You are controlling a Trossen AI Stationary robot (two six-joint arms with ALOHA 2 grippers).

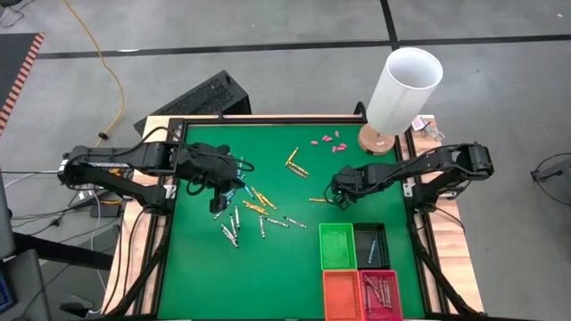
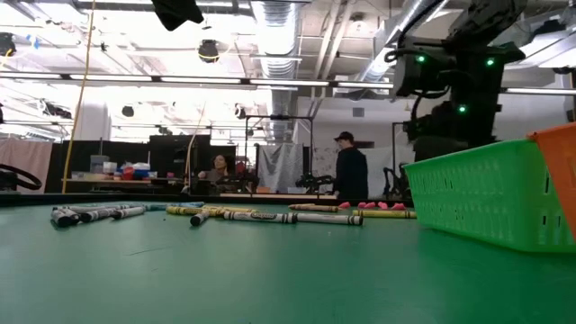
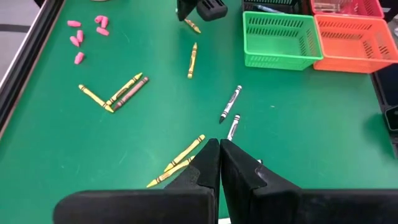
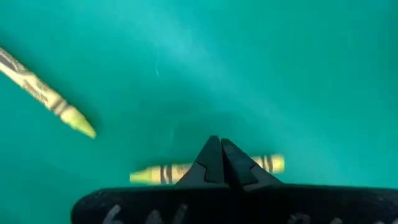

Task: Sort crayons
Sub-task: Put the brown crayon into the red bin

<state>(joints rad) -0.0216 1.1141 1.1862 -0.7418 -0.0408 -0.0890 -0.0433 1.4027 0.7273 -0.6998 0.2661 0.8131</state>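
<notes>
My right gripper [image 4: 216, 163] sits clenched, empty, above 1 yellow crayon [image 4: 163, 173]; my left gripper [image 3: 219, 163] hangs clenched, empty. Next: grasp, lift, carry to the baskets [image 1: 337, 246].

- The green surface [image 1: 196, 276] lies bare at the near left corner.
- Scattered crayons [image 1: 241, 214] block the middle left.
- The green basket [image 1: 337, 246], black basket [image 1: 371, 245], orange basket [image 1: 341, 294] and red basket [image 1: 382, 292] fill the near right.
- A white cylinder [image 1: 403, 89] stands at the far right corner.

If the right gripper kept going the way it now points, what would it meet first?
Probably the yellow crayon lying crosswise right under the shut right gripper, then the green mat. How far above the crayon it sits is unclear.
</notes>
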